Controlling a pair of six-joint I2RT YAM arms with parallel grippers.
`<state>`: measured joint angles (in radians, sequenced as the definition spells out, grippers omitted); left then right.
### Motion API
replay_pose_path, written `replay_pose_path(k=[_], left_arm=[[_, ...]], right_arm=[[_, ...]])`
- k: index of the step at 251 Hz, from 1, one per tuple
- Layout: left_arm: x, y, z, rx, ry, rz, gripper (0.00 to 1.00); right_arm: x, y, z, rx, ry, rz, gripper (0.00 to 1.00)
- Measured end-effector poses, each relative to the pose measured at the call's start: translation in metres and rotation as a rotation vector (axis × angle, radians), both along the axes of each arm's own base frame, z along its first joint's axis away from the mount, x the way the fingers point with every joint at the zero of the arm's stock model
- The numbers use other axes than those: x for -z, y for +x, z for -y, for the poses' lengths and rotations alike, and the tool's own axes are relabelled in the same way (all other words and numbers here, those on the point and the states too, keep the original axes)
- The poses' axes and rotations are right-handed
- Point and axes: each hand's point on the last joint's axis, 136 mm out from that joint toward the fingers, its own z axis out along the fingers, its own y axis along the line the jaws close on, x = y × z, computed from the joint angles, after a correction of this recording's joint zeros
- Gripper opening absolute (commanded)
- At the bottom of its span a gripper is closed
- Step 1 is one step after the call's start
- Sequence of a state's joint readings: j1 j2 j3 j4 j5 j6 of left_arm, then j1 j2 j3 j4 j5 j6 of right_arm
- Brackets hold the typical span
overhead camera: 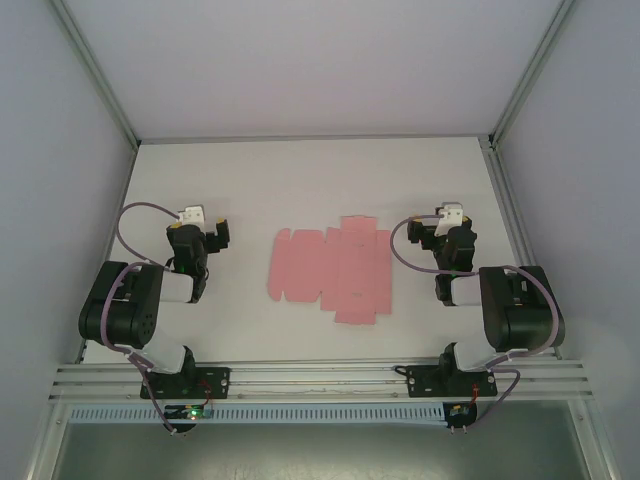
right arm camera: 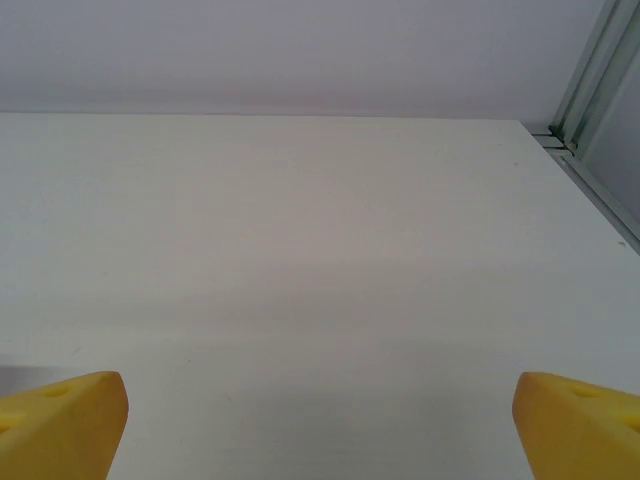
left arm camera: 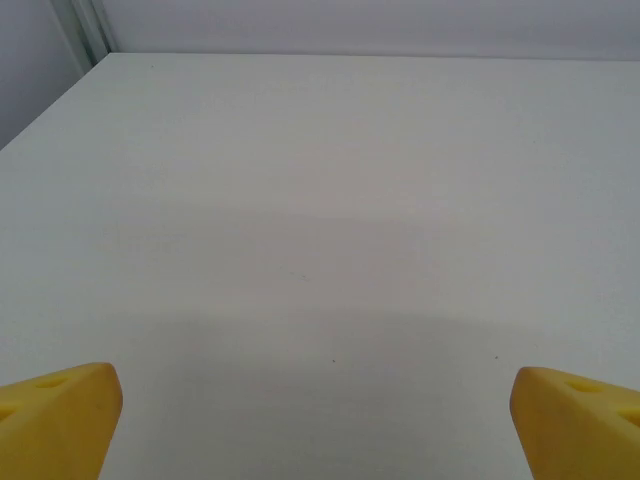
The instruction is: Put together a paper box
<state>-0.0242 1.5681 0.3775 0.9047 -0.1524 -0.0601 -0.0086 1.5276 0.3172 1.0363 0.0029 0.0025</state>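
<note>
Yellow fingers [left arm camera: 60,415] of the left gripper [left arm camera: 320,425] stand wide apart above the white table [left arm camera: 320,200]. The right gripper [right arm camera: 320,430] is spread equally wide, holding nothing. Midway between both grippers, the paper box [overhead camera: 330,268] lies flat, an unfolded pale pink die-cut sheet.

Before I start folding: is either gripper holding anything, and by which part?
Nothing. Left gripper and right gripper are open; the paper box lies flat, untouched.

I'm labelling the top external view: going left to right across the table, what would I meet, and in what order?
The left gripper, open → the paper box, a flat pink sheet → the right gripper, open.
</note>
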Motion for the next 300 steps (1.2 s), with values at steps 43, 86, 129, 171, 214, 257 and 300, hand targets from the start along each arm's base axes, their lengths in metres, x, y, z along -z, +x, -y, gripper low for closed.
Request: replay_pose_path(k=[43,86,129,171,214,257,300], left_arm=[[0.001,0.0,0.002,0.011,-0.004,-0.004,1.0],[0.002,0.0,0.004,0.021,-0.008,-0.01,1.0],[0.003,-0.002,0.008,0.045,-0.013,-0.049,1.0],[-0.058,0.003,0.015,0.082,-0.034,0.003,1.0],[-0.118,-0.002,0.029,0.128,-0.138,0.057,1.0],[-0.106,-0.015,0.068,0.265,-0.311,-0.094,1.0],[-0.068,-0.028,0.125,0.442,-0.454,-0.355,1.0]], right_arm=[[0.0,0.0,0.0,0.0,0.0,0.0,0.98],[0.0,0.0,0.0,0.0,0.0,0.0,0.98],[0.0,-0.001,0.001,0.009,0.001,-0.009,0.98],[-0.033,-0.003,0.004,0.027,-0.005,0.005,0.98],[-0.103,-0.001,-0.013,0.024,0.015,0.049,0.98],[-0.119,-0.008,-0.058,-0.073,0.139,-0.08,0.81],[-0.037,-0.029,-0.114,-0.239,0.263,-0.446,0.62]])
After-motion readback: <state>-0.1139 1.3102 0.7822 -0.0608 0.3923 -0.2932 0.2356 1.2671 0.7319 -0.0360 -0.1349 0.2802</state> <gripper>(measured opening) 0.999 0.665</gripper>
